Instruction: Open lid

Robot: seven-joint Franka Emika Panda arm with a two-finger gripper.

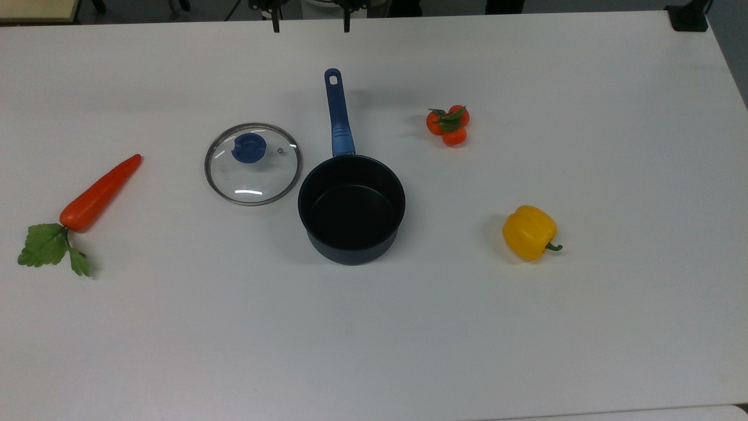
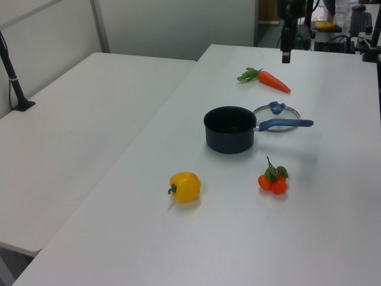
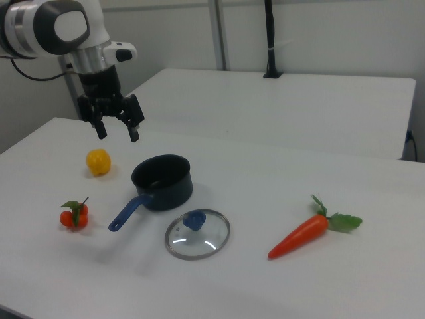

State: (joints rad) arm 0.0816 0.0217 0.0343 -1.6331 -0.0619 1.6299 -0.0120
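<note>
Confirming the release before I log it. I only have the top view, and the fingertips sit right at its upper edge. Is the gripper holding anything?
Observer: No. In the right view the gripper is open, with nothing between its fingers.
Operator: How high is it?
Observer: In the right view it hangs in the air, clearly above the rim of the saucepan, touching nothing.
Operator: Lid sitting flat?
Observer: Yes. From the side, the right view shows the lid lying flat on the table with its knob up, apart from the saucepan's handle.
</note>
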